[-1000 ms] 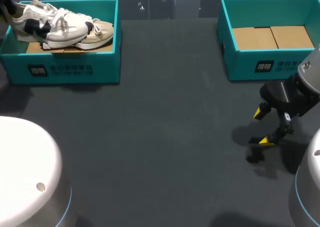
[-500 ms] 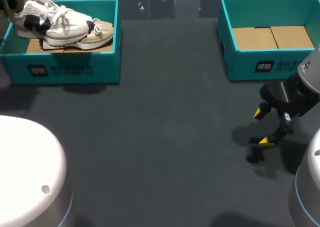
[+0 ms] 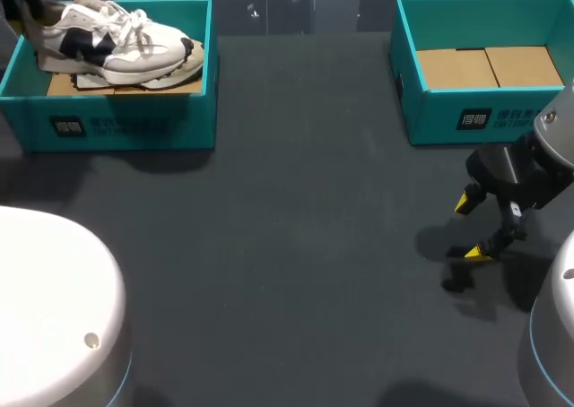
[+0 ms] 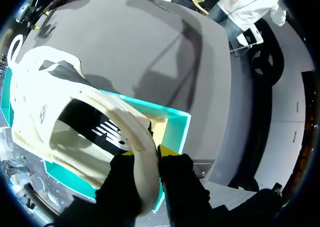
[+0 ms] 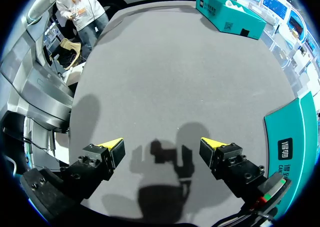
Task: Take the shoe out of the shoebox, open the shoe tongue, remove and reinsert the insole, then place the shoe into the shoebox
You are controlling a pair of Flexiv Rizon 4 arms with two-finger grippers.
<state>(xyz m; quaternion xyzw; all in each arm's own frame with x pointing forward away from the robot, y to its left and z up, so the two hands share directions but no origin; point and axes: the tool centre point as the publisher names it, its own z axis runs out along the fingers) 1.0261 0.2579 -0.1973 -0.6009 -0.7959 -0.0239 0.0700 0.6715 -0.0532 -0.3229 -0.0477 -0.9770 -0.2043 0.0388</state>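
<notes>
A white sneaker [image 3: 117, 41] with dark side panels and white laces hangs tilted over the left teal shoebox [image 3: 126, 120], toe towards the box's right wall. In the left wrist view my left gripper [image 4: 148, 151] is shut on the sneaker's [image 4: 65, 132] heel collar, with the shoebox [image 4: 172, 124] below it. In the head view that gripper is almost hidden at the far-left corner. My right gripper [image 3: 473, 228] stands open well above the table at the right, holding nothing, and its yellow fingertips [image 5: 112, 144] are wide apart.
A second teal shoebox [image 3: 484, 116] with a cardboard floor stands at the back right, just beyond my right gripper. Its wall [image 5: 292, 137] shows beside the right gripper. The dark table [image 3: 296, 246] stretches between the two boxes.
The sneaker has shifted to the right and risen a little over the left box, held by its heel. The right arm has stayed still.
</notes>
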